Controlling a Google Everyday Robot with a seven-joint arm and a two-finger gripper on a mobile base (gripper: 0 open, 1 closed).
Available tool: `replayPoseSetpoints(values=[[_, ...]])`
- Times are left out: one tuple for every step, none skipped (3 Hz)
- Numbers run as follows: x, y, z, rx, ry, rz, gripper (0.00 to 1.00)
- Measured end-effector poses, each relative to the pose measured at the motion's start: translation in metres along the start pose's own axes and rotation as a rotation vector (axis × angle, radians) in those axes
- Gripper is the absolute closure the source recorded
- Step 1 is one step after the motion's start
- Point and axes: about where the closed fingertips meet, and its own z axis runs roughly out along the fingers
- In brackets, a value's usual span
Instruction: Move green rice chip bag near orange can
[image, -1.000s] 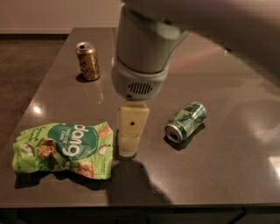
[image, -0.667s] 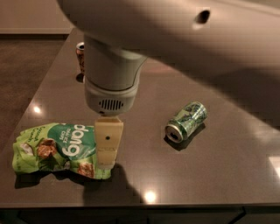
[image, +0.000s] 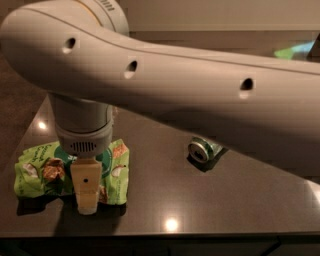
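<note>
The green rice chip bag (image: 45, 172) lies flat on the dark table (image: 200, 205) at the front left, crinkled, with brown chip pictures showing. My gripper (image: 87, 192) hangs straight down over the middle of the bag, its cream finger (image: 86, 185) in front of the bag and still some way above the table. The orange can is hidden behind my arm (image: 200, 85).
A green patterned can (image: 203, 149) lies on its side right of centre, its silver end facing me, half hidden under my arm. The table's front edge (image: 165, 234) runs close below the bag. My arm fills the upper part of the view.
My gripper has moved left, from the bare table beside the bag to over the bag's middle. My arm now covers the orange can and part of the green can.
</note>
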Motion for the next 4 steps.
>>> replayPoseSetpoints(values=[[-0.014,-0.01,0.021,-0.029,0.004,-0.007,0.17],[-0.019,-0.021,0.032,-0.051,0.002,0.002,0.41],[-0.017,-0.034,0.028,-0.056,-0.004,0.026,0.62],[-0.005,-0.059,0.013,-0.038,-0.01,0.078,0.87]])
